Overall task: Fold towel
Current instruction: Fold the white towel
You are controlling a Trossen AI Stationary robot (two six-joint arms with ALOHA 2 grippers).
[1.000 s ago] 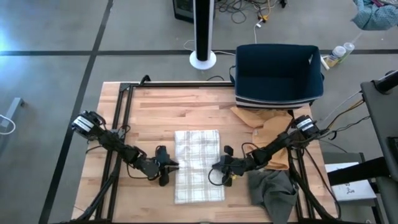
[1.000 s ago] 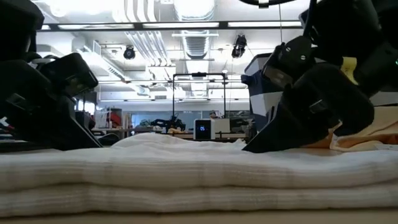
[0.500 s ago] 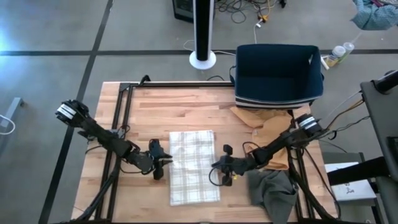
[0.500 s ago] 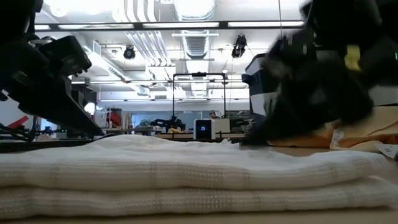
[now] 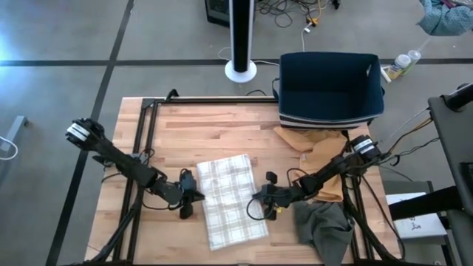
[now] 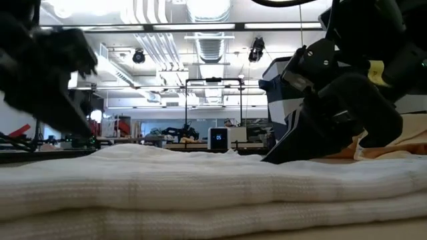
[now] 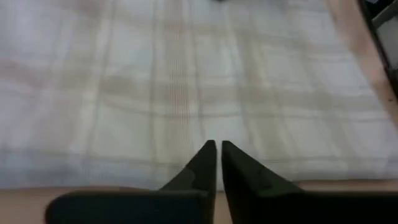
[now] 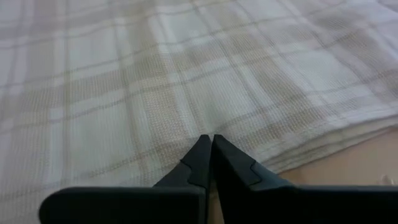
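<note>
The folded checked towel (image 5: 230, 201) lies flat on the wooden table, slightly askew. My left gripper (image 5: 194, 198) is shut at the middle of the towel's left edge; in the left wrist view its joined tips (image 7: 216, 148) point at that edge (image 7: 186, 163). My right gripper (image 5: 260, 198) is shut at the towel's right edge. In the low view the stacked layers of the towel (image 6: 213, 193) fill the foreground. My left gripper stands at the towel's left edge; whether its shut tips touch the cloth, I cannot tell. My right gripper presses its shut fingertips (image 8: 210, 144) down on the towel's top layer just inside the right edge (image 8: 292, 146), slanting down from the table's right. The towel lies flat under them.
A dark blue bin (image 5: 331, 85) stands at the far right. A tan cloth (image 5: 307, 139) and a grey-green cloth (image 5: 325, 227) lie along the right side. Black frame rails (image 5: 144, 148) run along the table's left side.
My left gripper has drawn back a little toward the table's left edge and risen. The towel has slid slightly left and turned: its far end has swung toward the left while its near end has stayed about where it was. My right gripper has kept still.
</note>
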